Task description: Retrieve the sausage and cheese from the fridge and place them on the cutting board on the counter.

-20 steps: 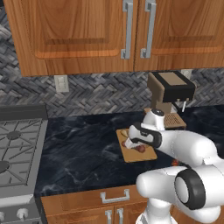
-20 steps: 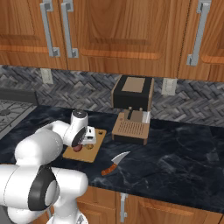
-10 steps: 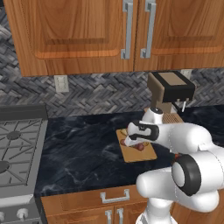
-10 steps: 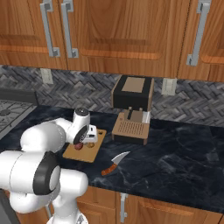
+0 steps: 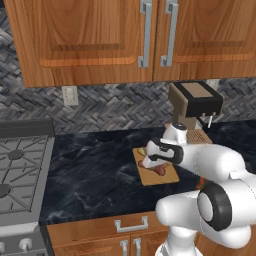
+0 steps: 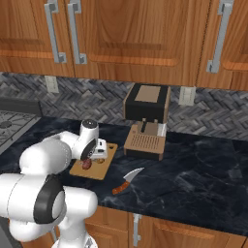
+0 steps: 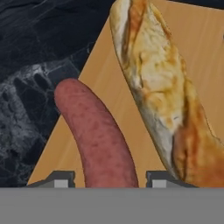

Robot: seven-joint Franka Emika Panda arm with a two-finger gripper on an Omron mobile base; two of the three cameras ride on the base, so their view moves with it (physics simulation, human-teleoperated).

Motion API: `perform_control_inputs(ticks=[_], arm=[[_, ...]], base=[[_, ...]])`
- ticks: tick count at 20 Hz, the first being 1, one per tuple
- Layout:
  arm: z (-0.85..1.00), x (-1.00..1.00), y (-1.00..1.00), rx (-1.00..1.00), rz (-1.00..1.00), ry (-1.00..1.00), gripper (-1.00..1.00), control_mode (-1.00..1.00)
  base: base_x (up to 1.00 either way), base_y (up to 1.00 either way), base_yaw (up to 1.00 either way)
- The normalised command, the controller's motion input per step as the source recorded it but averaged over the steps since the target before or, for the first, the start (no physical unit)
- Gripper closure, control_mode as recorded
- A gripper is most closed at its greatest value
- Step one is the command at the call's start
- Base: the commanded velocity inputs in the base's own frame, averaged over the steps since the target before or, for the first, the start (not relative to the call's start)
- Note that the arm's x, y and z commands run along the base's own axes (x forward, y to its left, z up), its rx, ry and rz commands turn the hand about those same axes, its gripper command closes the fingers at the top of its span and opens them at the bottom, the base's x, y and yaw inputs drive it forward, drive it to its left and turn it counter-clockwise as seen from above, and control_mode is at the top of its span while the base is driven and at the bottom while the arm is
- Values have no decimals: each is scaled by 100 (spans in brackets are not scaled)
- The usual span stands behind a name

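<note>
The reddish-brown sausage (image 7: 98,135) lies on the light wooden cutting board (image 7: 205,52), which rests on the dark marbled counter (image 5: 90,170). My gripper (image 7: 109,179) hangs low over it, open, with a fingertip on each side and a small gap to the sausage. From the left base view the gripper (image 5: 151,161) covers the board's (image 5: 167,176) far half, with the sausage (image 5: 159,170) just below it. The right base view shows the gripper (image 6: 95,158) over the board (image 6: 101,169) and sausage (image 6: 86,164). The cheese and the fridge are out of view.
A pale tan bread-like piece (image 7: 157,83) lies on the board beside the sausage. A coffee machine (image 6: 145,109) stands right of the board. A knife (image 6: 127,180) lies on the counter in front of it. A stove (image 5: 20,165) is at the left, with wall cabinets overhead.
The hand stays low over the board while the arm's elbow has swung a little. The sausage has moved a little.
</note>
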Motion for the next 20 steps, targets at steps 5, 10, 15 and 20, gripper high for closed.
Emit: perform_control_inputs(ticks=[5, 10, 15, 20], arm=[[0, -37, 0, 0, 0, -4, -100, -100], [20, -26, 0, 0, 0, -4, -100, -100], [89, -53, 0, 0, 0, -4, -100, -100], [70, -86, 0, 0, -2, -3, -100, -100]], base=[[0, 0, 0], [0, 0, 0], [0, 0, 0], [0, 0, 0]])
